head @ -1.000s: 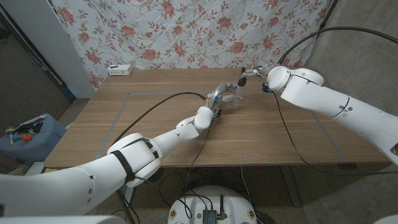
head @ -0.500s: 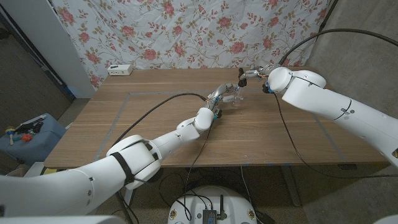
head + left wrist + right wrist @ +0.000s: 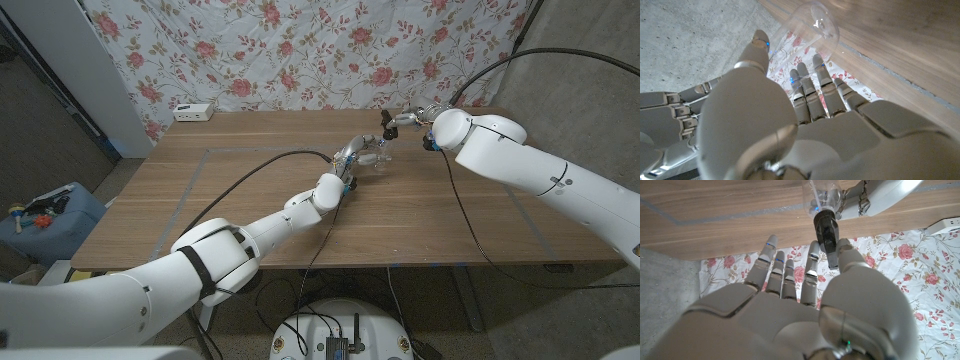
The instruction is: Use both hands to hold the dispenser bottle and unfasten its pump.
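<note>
A clear dispenser bottle [image 3: 376,158] stands at the table's far middle, and my left hand [image 3: 358,152] grips its body from the left. In the left wrist view my fingers [image 3: 812,87] wrap the clear bottle [image 3: 812,25]. My right hand [image 3: 410,121] reaches in from the right and pinches the black pump [image 3: 386,121] at the bottle's top. The right wrist view shows the black pump [image 3: 826,227] between my thumb [image 3: 847,250] and a finger, right at the bottle's clear neck [image 3: 822,200]. Whether the pump is free of the neck I cannot tell.
A white power strip [image 3: 193,112] lies at the table's back left. A black cable [image 3: 250,165] runs along my left arm over the table. A floral cloth [image 3: 300,50] hangs behind. A blue box [image 3: 45,215] sits on the floor at the left.
My right hand with the pump has stayed nearly still over the bottle. The left hand and bottle have stayed put.
</note>
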Action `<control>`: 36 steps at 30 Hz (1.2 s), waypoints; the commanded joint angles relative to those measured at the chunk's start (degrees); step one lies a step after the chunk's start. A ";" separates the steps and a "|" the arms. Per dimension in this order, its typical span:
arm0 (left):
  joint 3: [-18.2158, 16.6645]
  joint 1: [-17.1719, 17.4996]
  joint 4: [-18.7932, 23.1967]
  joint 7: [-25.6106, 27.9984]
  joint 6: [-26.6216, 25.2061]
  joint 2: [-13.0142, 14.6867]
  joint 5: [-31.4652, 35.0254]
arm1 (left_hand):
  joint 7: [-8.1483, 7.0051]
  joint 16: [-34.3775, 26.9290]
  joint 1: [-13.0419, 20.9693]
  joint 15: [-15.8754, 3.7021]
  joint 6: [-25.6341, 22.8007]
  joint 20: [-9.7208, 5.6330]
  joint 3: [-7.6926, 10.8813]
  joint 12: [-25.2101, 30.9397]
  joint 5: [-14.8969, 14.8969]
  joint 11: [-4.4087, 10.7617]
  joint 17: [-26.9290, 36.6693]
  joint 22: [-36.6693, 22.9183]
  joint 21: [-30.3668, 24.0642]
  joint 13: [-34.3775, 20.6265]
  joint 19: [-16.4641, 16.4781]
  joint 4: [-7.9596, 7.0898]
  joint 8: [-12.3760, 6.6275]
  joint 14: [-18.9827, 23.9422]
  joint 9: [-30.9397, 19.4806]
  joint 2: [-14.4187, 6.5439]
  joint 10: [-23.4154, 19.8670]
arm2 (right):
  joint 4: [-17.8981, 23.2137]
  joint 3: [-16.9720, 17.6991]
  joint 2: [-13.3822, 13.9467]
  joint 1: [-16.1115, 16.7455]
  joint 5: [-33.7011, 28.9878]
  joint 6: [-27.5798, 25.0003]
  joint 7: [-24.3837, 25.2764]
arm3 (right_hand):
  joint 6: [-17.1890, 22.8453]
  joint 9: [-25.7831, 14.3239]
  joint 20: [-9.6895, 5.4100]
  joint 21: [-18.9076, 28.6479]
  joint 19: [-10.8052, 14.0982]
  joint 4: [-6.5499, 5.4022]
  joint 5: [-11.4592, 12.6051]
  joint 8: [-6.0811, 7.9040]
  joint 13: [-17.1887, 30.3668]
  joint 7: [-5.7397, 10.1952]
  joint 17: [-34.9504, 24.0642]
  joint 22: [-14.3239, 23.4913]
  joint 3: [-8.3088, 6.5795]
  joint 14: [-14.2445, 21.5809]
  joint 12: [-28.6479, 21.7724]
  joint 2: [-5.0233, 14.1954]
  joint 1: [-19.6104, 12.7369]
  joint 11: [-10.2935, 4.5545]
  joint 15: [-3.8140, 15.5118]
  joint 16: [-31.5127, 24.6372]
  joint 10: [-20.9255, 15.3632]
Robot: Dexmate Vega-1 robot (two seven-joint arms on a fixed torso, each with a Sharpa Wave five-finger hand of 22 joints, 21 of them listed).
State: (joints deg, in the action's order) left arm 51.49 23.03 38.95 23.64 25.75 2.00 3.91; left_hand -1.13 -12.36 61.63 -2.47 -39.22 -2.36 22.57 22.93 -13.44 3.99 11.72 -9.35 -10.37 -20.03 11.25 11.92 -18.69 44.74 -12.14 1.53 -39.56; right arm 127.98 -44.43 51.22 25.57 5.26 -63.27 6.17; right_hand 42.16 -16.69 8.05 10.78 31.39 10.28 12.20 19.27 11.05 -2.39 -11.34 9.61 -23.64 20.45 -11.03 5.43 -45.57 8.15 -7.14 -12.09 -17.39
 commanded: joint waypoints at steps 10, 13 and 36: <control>0.25 -1.31 -3.58 -0.06 1.60 -1.55 -0.52 | -2.04 -0.19 -6.40 -6.77 -10.36 -3.79 3.61 0.12 -0.15 5.99 0.08 0.00 -0.02 -10.31 0.34 -3.15 -0.38 3.23 -0.14 -7.71 -8.45 | -0.90 0.65 -0.50 0.97 -1.09 0.81 0.69 | 1.32 0.43 -1.54 0.65 1.10 0.28 -0.36 0.03 0.32 2.35 -0.30 0.18 -1.52 1.00 -0.44 0.42 -3.24 -1.33 1.98 -0.69 -0.97; 0.36 -1.63 -4.35 -0.14 1.89 -1.83 -0.62 | -2.08 -0.17 -6.41 -6.77 -10.35 -3.81 3.65 0.10 -0.16 5.84 0.03 0.00 -0.02 -10.33 0.34 -3.12 -0.36 3.28 -0.14 -7.69 -8.44 | -1.12 0.71 -0.57 1.03 -1.19 0.93 0.69 | 1.95 0.55 -1.74 0.65 1.20 0.30 -0.46 0.20 0.33 3.09 -0.33 0.18 -1.62 1.13 -0.46 0.33 -3.83 -1.63 2.16 -0.76 -1.11; 1.26 -3.53 -8.95 0.14 3.36 -3.57 -1.62 | -2.00 -0.18 -6.48 -6.86 -10.36 -3.79 3.70 0.06 -0.18 5.93 0.09 0.00 -0.02 -10.49 0.36 -2.98 -0.25 3.33 -0.15 -7.72 -8.74 | -1.89 1.96 0.10 1.10 -0.28 4.28 -2.32 | -2.42 1.25 -1.35 -0.07 -1.03 -1.15 -1.36 -2.18 0.41 1.64 -0.84 0.23 0.03 -0.92 0.21 -0.76 -3.06 -0.96 1.40 -0.33 0.82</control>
State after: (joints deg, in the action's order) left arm 52.44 19.92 30.96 23.50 28.95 -1.24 2.68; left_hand -1.13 -12.13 61.63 -2.19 -39.22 -2.36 22.74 22.49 -13.46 3.98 11.55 -9.35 -10.36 -20.03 11.24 12.09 -18.63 45.03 -12.11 1.53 -39.57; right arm 126.41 -43.14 51.06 26.47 4.53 -60.44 4.98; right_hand 40.36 -15.41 6.55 10.78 30.83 9.39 11.00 17.36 11.35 -0.55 -11.87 9.76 -23.71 19.82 -11.01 4.96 -48.99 7.08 -5.54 -12.32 -16.85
